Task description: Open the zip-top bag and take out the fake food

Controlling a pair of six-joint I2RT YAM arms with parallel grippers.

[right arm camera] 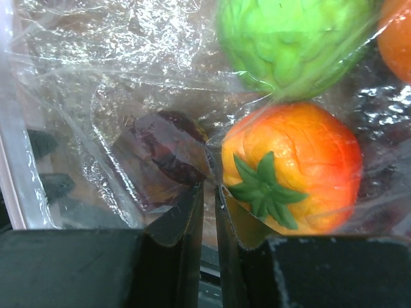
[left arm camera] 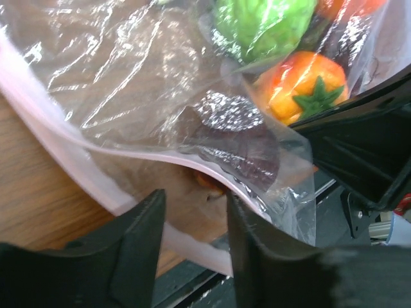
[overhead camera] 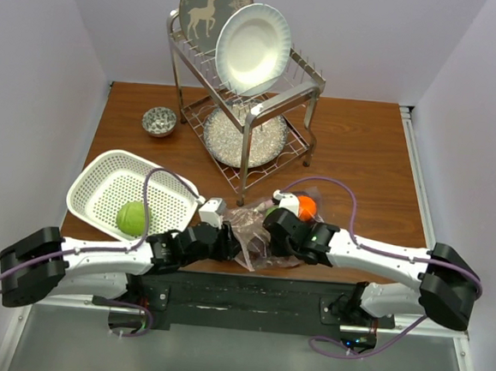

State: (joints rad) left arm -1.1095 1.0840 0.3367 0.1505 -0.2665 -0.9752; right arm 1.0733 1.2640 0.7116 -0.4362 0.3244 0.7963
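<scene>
The zip-top bag [overhead camera: 249,229] lies crumpled near the table's front edge, between my two grippers. Inside it in the right wrist view are a green cabbage-like ball [right arm camera: 289,38], an orange fruit with a green calyx [right arm camera: 295,167] and a dark purple piece [right arm camera: 164,154]. My right gripper [right arm camera: 210,186] is shut on a fold of the bag's clear film [right arm camera: 96,77]. My left gripper [left arm camera: 192,196] is open, and the bag's pinkish zip strip [left arm camera: 96,189] runs between its fingers. In the top view, the left gripper [overhead camera: 229,240] is at the bag's left side and the right gripper [overhead camera: 270,230] at its right. Another green fruit [overhead camera: 129,217] lies in the white basket.
The white perforated basket [overhead camera: 102,178] sits at the left front. A metal dish rack [overhead camera: 245,108] holding plates stands at the back centre. A small patterned bowl [overhead camera: 159,121] is left of the rack. The bag lies close to the table's near edge [overhead camera: 250,272].
</scene>
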